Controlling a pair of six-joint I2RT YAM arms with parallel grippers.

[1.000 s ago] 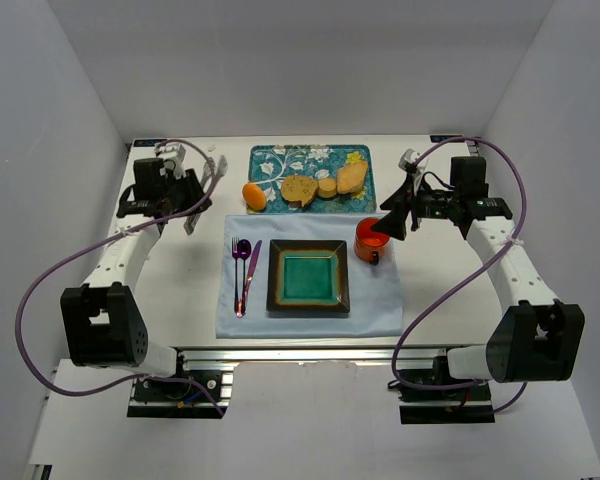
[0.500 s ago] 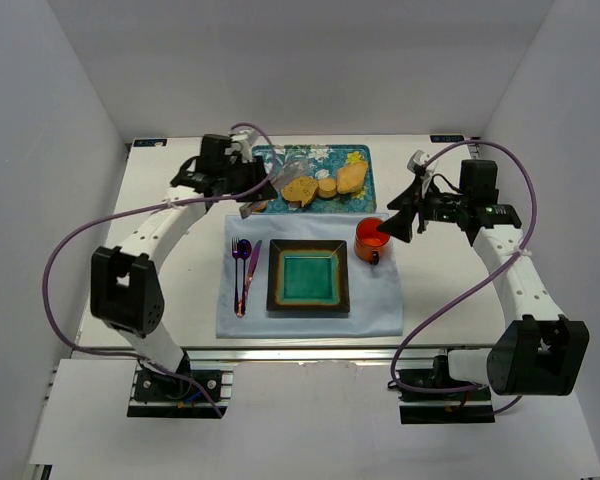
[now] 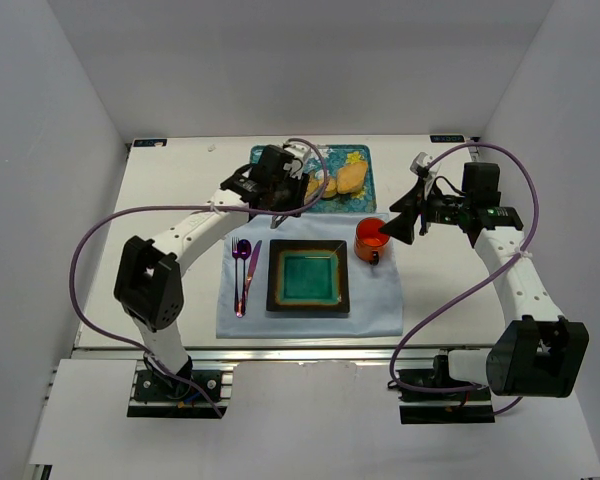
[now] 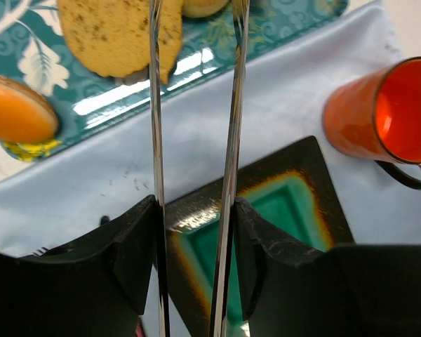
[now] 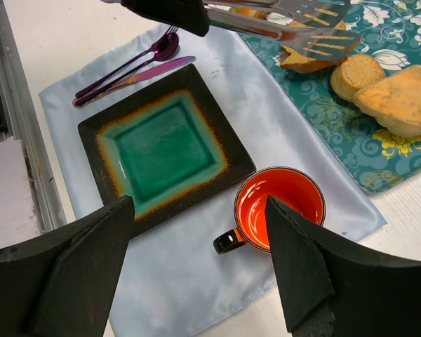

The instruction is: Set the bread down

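Observation:
The bread [image 4: 119, 35] is a brown speckled slice on the teal patterned tray [image 4: 288, 21]; the right wrist view shows it [image 5: 302, 62] under the tong tips. My left gripper [image 3: 277, 186] [image 4: 195, 210] is part open, holding metal tongs [image 4: 154, 105] [image 5: 295, 24]. The tong blades stand apart, with their slotted ends over the bread slice. The square green plate [image 3: 280, 258] [image 4: 302, 151] [image 5: 91, 126] lies empty on the blue cloth. My right gripper [image 3: 395, 225] [image 5: 196, 203] is open and empty above the orange mug.
An orange mug [image 3: 370, 240] [image 5: 281, 207] stands right of the plate. A long roll [image 3: 352, 178] [image 5: 400, 98] and a small round piece [image 5: 358, 70] share the tray with an orange piece [image 4: 14, 109]. Purple cutlery [image 3: 242, 270] lies left of the plate.
My left arm has swung from the table's far left to the right, bringing the tongs over the bread on the tray. The right arm has hardly moved.

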